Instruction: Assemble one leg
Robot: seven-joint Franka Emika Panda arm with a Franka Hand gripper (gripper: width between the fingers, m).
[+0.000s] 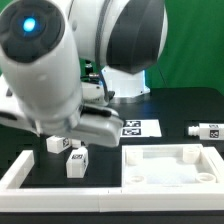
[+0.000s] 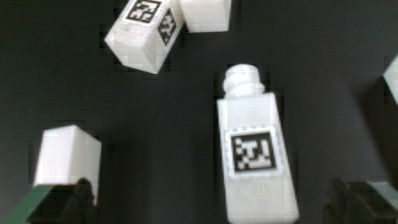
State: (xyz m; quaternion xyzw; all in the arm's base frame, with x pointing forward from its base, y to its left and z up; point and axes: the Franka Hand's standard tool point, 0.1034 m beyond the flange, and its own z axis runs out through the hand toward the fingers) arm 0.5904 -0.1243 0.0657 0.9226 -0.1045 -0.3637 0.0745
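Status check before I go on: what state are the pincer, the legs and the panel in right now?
Pincer: open, empty, straddling one leg's end.
Leg under the pincer: lying flat, tag up, not gripped.
Tilted leg: loose, tag up, untouched.
Far leg: lying on its side, apart from the others.
Panel: lying flat, no leg fitted where it shows.

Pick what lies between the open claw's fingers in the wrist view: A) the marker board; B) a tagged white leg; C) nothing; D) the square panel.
B: the leg lies lengthwise inside the open claw, with a clear gap on each side.
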